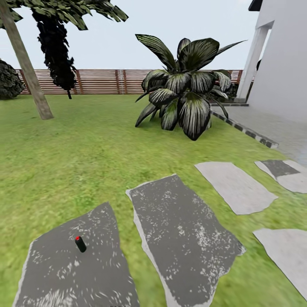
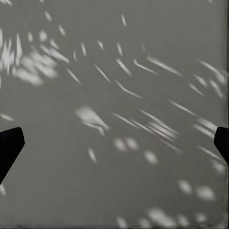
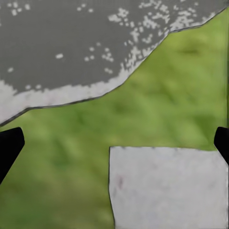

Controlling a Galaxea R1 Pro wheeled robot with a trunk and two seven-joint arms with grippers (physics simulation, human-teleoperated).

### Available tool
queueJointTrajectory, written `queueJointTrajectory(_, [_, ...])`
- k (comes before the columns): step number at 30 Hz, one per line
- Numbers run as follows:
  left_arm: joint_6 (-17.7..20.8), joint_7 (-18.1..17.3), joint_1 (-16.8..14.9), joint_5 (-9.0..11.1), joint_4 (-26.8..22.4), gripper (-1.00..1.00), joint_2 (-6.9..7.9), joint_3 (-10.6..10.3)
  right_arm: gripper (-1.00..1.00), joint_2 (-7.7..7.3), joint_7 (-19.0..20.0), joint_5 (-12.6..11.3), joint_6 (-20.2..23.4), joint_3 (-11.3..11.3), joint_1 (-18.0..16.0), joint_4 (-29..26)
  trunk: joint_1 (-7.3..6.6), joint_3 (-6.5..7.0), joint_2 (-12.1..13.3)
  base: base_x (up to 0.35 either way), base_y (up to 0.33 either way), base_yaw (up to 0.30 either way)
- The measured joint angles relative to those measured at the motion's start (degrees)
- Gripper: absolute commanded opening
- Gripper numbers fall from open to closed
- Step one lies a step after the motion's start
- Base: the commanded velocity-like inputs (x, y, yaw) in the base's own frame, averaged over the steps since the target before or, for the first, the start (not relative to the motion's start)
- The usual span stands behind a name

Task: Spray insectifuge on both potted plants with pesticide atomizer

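The head camera is looking over the garden lawn [image 1: 85, 149], where several grey stepping slabs [image 1: 183, 238] are lying in the grass. On the nearest left slab [image 1: 64, 273] a small dark cylinder with a red tip [image 1: 80, 244] is standing, its long axis leaning slightly, red end pointing up and away toward the left. It is too small to tell whether it is the sprayer. A large striped spiky plant [image 1: 183, 85] is growing mid-lawn (no pot showing), with a brown slatted fence [image 1: 106, 81] behind, a leaning trunk [image 1: 25, 64] at left and a white building [image 1: 281, 59] at right.

The left gripper [image 2: 114, 143] is hanging with its fingers wide apart over mottled grey stone, holding nothing. The right gripper [image 3: 114, 140] is likewise spread and empty, over grass between 2 slabs.
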Motion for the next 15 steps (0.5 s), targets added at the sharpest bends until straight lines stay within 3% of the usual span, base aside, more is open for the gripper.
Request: queueJointTrajectory(15, [0.0,0.0,0.0,0.0,0.0,1.00,0.09,0.0,1.00,0.05,0.0,0.0,0.0,0.1,0.0,0.0,0.00,0.00,0.0,0.002,-0.274,0.274])
